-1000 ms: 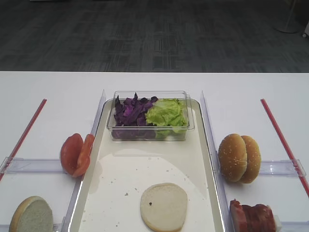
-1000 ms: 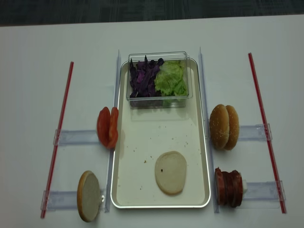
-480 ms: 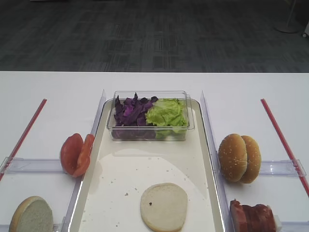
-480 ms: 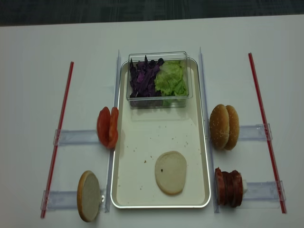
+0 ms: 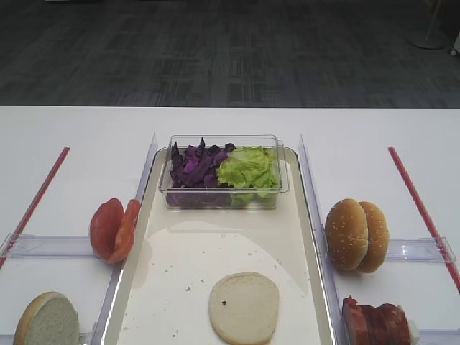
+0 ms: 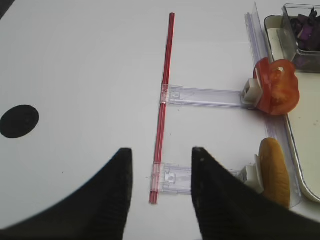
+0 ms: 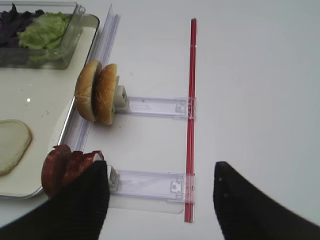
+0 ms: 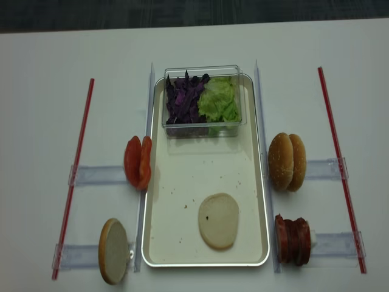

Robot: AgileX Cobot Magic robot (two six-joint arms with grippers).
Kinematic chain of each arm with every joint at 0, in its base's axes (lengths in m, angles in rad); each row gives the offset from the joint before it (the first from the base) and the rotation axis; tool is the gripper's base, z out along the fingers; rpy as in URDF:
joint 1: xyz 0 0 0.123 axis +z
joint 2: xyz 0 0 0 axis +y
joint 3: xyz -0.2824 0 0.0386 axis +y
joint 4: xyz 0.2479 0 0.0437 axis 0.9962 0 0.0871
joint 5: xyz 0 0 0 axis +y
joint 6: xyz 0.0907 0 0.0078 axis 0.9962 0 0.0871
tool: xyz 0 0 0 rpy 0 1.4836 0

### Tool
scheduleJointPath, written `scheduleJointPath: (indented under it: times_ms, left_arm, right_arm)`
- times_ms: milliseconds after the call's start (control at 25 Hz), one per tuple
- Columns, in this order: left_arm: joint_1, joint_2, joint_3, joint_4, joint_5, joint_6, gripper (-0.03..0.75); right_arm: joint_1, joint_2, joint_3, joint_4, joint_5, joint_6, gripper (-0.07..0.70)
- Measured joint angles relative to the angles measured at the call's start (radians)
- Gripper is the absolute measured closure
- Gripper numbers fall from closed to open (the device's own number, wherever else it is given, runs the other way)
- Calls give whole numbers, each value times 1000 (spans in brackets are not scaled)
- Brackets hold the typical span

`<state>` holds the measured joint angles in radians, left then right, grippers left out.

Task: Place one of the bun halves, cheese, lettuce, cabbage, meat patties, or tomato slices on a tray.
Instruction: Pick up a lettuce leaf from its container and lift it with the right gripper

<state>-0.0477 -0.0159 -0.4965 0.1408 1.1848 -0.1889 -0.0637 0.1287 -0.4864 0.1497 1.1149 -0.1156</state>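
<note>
A pale bun half (image 8: 219, 221) lies flat on the cream tray (image 8: 194, 170). To the tray's right, two sesame bun halves (image 8: 287, 162) stand on edge, with the meat patties (image 7: 62, 167) just in front of them. Tomato slices (image 8: 138, 162) and another bun half (image 8: 113, 251) stand on edge to the left. Purple cabbage (image 8: 184, 100) and lettuce (image 8: 219, 100) fill a tub. No cheese is in view. My right gripper (image 7: 160, 167) hangs open and empty beside the patties. My left gripper (image 6: 161, 152) is open and empty, left of the bun half (image 6: 274, 170).
The clear tub (image 8: 203, 70) sits at the tray's far end. Red strips (image 8: 76, 173) (image 8: 337, 152) run along both sides, crossed by clear plastic holders (image 8: 97, 175). A black spot (image 6: 19, 121) marks the table at far left.
</note>
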Motion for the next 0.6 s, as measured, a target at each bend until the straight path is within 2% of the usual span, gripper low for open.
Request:
scheduleJointPath:
  times_ms: [320, 600]
  left_arm:
    - [0, 0, 0, 0, 0, 0, 444]
    - [0, 0, 0, 0, 0, 0, 444]
  right_arm:
    - [0, 233, 0, 2, -8, 2, 152]
    - [0, 465, -63, 21, -81, 8, 152]
